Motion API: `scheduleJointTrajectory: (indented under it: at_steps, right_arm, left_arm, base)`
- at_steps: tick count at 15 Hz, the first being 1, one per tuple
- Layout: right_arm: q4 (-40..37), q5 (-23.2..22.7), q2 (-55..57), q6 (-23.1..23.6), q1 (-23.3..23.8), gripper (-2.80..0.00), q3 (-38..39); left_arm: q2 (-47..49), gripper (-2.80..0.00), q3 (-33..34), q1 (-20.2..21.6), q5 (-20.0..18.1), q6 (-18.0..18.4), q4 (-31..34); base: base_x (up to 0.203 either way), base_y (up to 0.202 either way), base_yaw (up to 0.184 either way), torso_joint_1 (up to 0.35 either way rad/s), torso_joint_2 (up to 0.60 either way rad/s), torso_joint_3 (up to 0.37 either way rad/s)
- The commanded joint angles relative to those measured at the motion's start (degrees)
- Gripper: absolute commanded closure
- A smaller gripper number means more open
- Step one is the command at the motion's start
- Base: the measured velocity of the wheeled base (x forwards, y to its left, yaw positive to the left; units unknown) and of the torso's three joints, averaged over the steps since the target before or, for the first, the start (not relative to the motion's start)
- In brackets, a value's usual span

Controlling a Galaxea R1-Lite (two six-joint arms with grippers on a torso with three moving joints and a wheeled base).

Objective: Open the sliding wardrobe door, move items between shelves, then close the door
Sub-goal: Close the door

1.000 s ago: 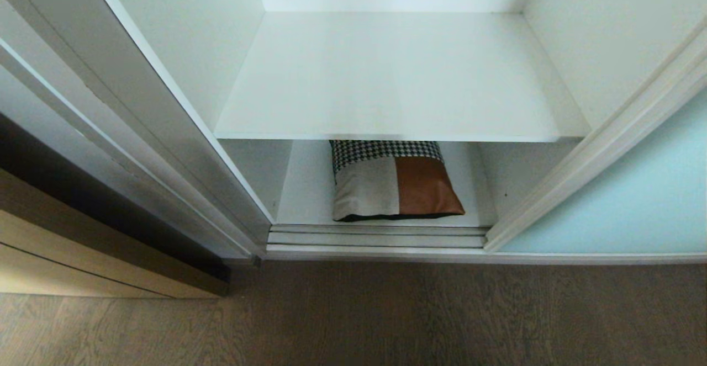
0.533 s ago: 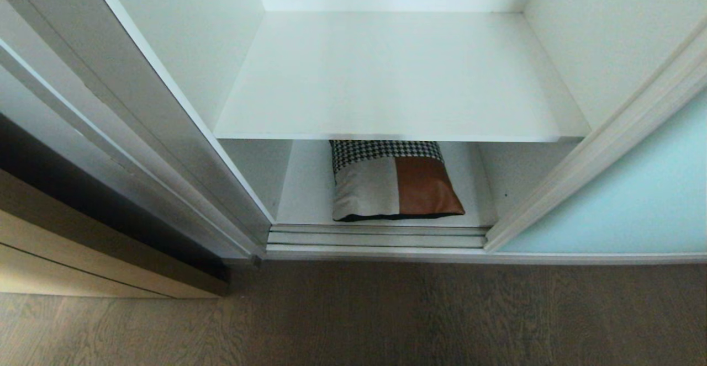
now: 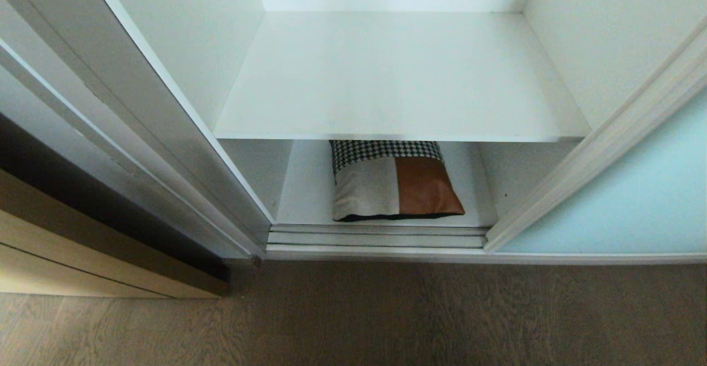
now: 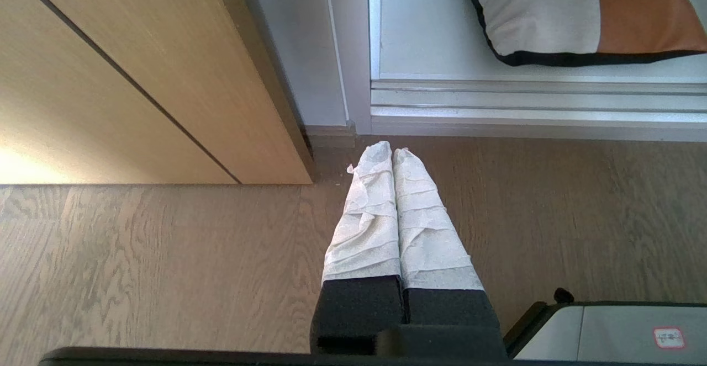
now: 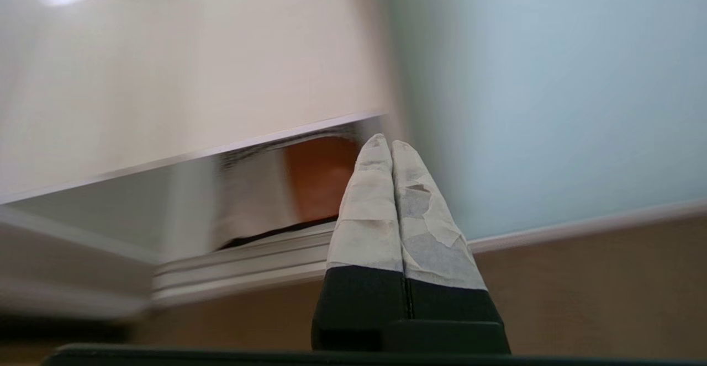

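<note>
The sliding wardrobe door (image 3: pixel 624 200), pale aqua glass in a silver frame, stands slid to the right, leaving the white wardrobe open. A patchwork cushion (image 3: pixel 395 185) lies on the bottom shelf (image 3: pixel 309 189), under a bare upper shelf (image 3: pixel 397 79). Neither arm shows in the head view. My left gripper (image 4: pixel 392 148) is shut and empty above the floor, short of the door track; the cushion (image 4: pixel 580 18) lies beyond it. My right gripper (image 5: pixel 385 142) is shut and empty, low before the opening, with the cushion (image 5: pixel 309 178) on one side and the door (image 5: pixel 552 90) on the other.
A tan wooden door (image 3: pixel 83 255) stands at the left of the wardrobe, also in the left wrist view (image 4: pixel 138 79). The silver door track (image 3: pixel 375 239) runs along the opening's foot. Brown wood-grain floor (image 3: pixel 386 316) lies in front.
Nothing has moved in the head view: the cushion, shelves and door stand as before, and no arm has entered it.
</note>
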State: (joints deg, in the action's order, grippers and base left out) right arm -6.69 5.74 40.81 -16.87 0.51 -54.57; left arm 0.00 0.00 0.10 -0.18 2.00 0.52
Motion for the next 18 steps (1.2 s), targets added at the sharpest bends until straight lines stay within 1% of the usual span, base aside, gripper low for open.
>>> scheduleJointTrajectory:
  at_steps: [1,2,3,4,5,6,7,9,10,12,13,14,15,16,18]
  right_arm:
    - [0.00,1.72,-0.33,1.10,0.01,0.00,-0.72]
    - [-0.05,3.57,0.03,1.28,-0.25,0.00,-0.96]
    - [-0.04,3.56,0.21,1.60,-0.32,0.00,-0.86]
    - [0.15,2.09,0.81,1.76,1.49,0.00,-0.87]
    - [0.30,-1.72,1.66,1.77,4.46,0.00,-0.99]
    - [0.38,-7.28,2.55,1.64,6.40,0.00,-1.15]
    - [0.38,-11.67,3.88,1.46,8.68,0.00,-1.36]
    - [0.45,-19.63,6.05,1.33,11.54,0.00,-1.49]
    - [0.57,-22.32,7.52,1.23,13.56,0.00,-1.65]
    - [1.45,-26.11,10.61,-0.10,18.89,0.00,-3.04]
    - [2.55,-28.72,11.77,-1.70,21.84,0.00,-3.99]
    - [3.61,-32.25,12.78,-3.54,24.53,0.00,-4.95]
    - [4.10,-34.75,13.58,-4.63,26.05,0.00,-5.46]
    - [4.28,-35.85,14.41,-5.09,27.30,0.00,-5.75]
    - [4.32,-37.74,15.55,-6.19,27.62,0.00,-6.04]
  left_arm:
    - [0.09,0.00,0.09,-0.01,0.01,0.02,0.01]
    - [0.09,0.00,0.09,0.05,0.01,0.02,0.01]
    - [0.09,0.00,0.09,-0.01,0.01,0.02,0.09]
    - [0.09,0.00,0.09,0.08,0.01,0.02,0.01]
    - [0.09,0.00,0.09,-0.01,0.01,0.02,0.01]
    - [0.09,0.00,0.09,0.04,0.01,0.02,0.01]
    - [0.09,0.00,0.09,-0.01,0.01,0.02,0.01]
    - [0.09,0.00,0.09,-0.01,0.01,0.02,0.01]
    - [0.09,0.00,0.09,0.08,0.01,0.02,0.01]
    - [0.09,0.00,0.09,-0.01,0.01,0.02,0.01]
    - [0.09,0.00,0.09,0.04,0.01,0.02,0.01]
    - [0.09,0.00,0.09,-0.01,0.01,0.02,0.01]
    - [0.09,0.00,0.09,0.00,0.01,0.02,0.01]
    - [0.09,0.00,0.09,-0.01,0.01,0.02,0.01]
    - [0.09,0.00,0.09,-0.01,0.01,0.02,0.01]
  base:
    - [0.000,0.000,0.000,0.000,0.00,0.000]
    - [0.000,0.000,0.000,0.000,0.00,0.000]
    - [0.000,0.000,0.000,0.000,0.00,0.000]
    - [0.000,0.000,0.000,0.000,0.00,0.000]
    - [0.000,0.000,0.000,0.000,0.00,0.000]
    - [0.000,0.000,0.000,0.000,0.00,0.000]
    - [0.000,0.000,0.000,0.000,0.00,0.000]
    - [0.000,0.000,0.000,0.000,0.00,0.000]
    - [0.000,0.000,0.000,0.000,0.00,0.000]
    - [0.000,0.000,0.000,0.000,0.00,0.000]
    - [0.000,0.000,0.000,0.000,0.00,0.000]
    - [0.000,0.000,0.000,0.000,0.00,0.000]
    - [0.000,0.000,0.000,0.000,0.00,0.000]
    - [0.000,0.000,0.000,0.000,0.00,0.000]
    - [0.000,0.000,0.000,0.000,0.00,0.000]
